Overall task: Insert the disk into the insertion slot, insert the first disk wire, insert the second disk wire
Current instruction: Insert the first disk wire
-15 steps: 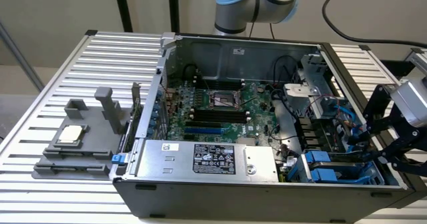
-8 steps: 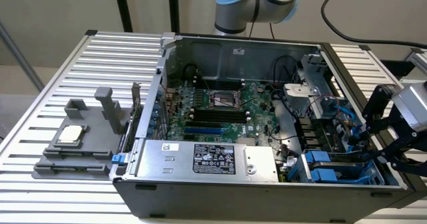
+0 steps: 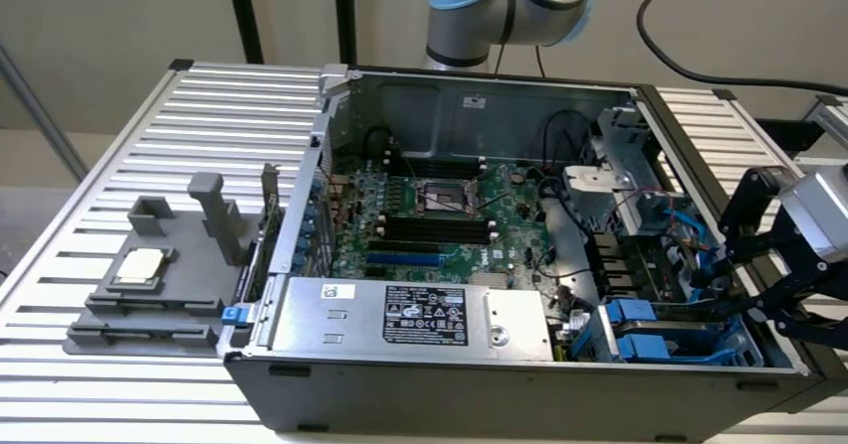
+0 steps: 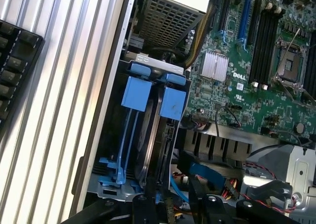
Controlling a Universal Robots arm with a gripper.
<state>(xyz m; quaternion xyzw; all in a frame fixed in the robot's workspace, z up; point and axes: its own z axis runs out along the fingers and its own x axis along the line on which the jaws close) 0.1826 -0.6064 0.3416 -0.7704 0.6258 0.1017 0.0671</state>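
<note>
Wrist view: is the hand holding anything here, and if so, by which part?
It cannot be told. The hand is close beside the insertion slot, but whether it grips anything there is hidden.

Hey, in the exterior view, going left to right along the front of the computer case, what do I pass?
Grey holder block carrying a processor chip → silver power-supply box → blue-tabbed insertion slot → pincer.
</note>
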